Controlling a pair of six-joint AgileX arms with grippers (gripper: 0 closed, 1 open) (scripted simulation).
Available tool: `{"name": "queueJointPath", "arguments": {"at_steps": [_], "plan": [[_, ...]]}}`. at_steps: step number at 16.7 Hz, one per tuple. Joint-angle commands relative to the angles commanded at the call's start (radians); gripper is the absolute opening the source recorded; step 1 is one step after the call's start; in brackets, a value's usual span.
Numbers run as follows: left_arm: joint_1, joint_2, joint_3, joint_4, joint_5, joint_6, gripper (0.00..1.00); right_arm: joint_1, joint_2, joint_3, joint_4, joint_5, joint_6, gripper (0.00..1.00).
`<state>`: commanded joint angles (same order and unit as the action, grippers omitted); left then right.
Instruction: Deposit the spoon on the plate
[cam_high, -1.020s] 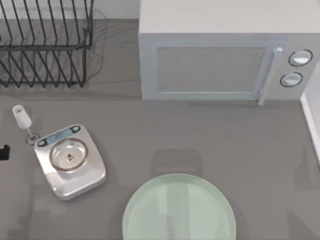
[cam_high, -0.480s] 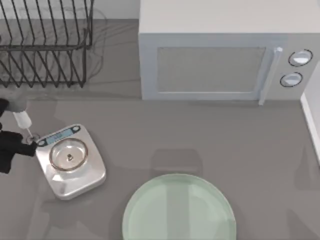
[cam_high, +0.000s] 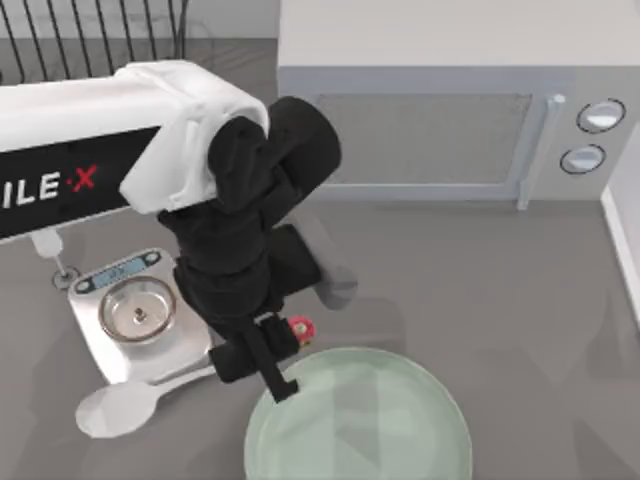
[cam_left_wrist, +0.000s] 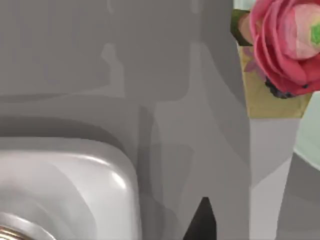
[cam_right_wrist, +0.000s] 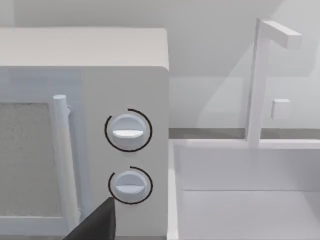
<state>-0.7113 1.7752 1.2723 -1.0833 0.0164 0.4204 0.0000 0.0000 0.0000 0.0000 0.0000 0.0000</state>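
**Left arm over the counter's front, spoon at its gripper**

From above, the left arm reached in from the counter's left edge, its black wrist hanging over the middle. The left end effector (cam_high: 268, 372) sat at the plate's rear-left rim; whether its fingers were apart or together could not be told. The spoon (cam_high: 128, 402) was above the counter near the front-left, its bowl pointing toward the left edge and its handle passing over the front corner of the kitchen scale (cam_high: 135, 325) toward the end effector. The plate (cam_high: 375, 430) sat at the front edge, near the middle, with no spoon on it. A microwave (cam_high: 440, 125) stood along the back, and a dish rack (cam_high: 90, 35) stood in the back-left corner.

The left wrist camera showed a rounded corner of the scale (cam_left_wrist: 65, 185), the grey counter (cam_left_wrist: 75, 60), and a pink flower (cam_left_wrist: 287, 42) on a tan block.

The right wrist camera faced the microwave's two dials (cam_right_wrist: 128, 131) and a white sink (cam_right_wrist: 245, 190) beside it.
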Motion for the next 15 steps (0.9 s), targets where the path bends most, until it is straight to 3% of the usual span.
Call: {"name": "queueJointPath", "arguments": {"at_steps": [3,6,15], "plan": [[-0.204,0.082,0.076,0.023,0.001,0.077,0.0,0.0,0.0,0.0,0.0,0.0,0.0,1.0],[-0.313,0.122,0.116,0.046,-0.002,0.124,0.0,0.0,0.0,0.0,0.0,0.0,0.0,1.0],[-0.335,0.124,0.117,0.056,0.003,0.136,0.0,0.0,0.0,0.0,0.0,0.0,0.0,1.0]]}}
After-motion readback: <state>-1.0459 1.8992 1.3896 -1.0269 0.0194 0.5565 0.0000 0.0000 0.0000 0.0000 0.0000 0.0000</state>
